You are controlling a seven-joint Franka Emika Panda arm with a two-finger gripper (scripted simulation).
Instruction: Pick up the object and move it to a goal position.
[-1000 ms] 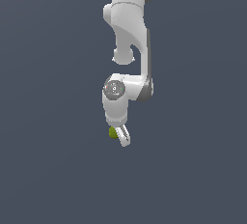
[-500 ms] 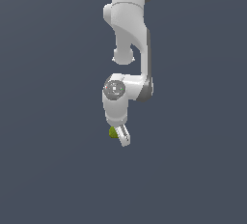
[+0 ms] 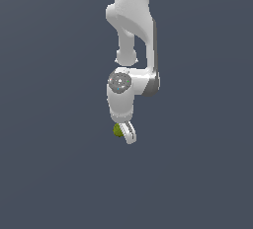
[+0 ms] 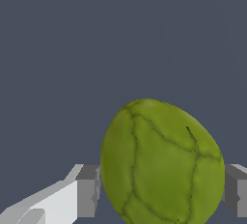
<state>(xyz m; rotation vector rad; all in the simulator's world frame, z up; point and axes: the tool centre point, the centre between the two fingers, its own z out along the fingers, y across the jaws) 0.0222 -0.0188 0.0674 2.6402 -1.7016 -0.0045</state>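
Clamping one olive-green object [image 4: 161,162] between two grey fingertips [image 4: 88,190], the gripper [image 3: 124,133] sits a little higher than it did a second ago. The wrist view shows the object's cracked, lumpy skin; the exterior view shows one white arm [image 3: 132,30] hanging above it.

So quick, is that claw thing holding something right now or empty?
Gripper: closed on the olive-green lumpy object, one finger pad on each side.
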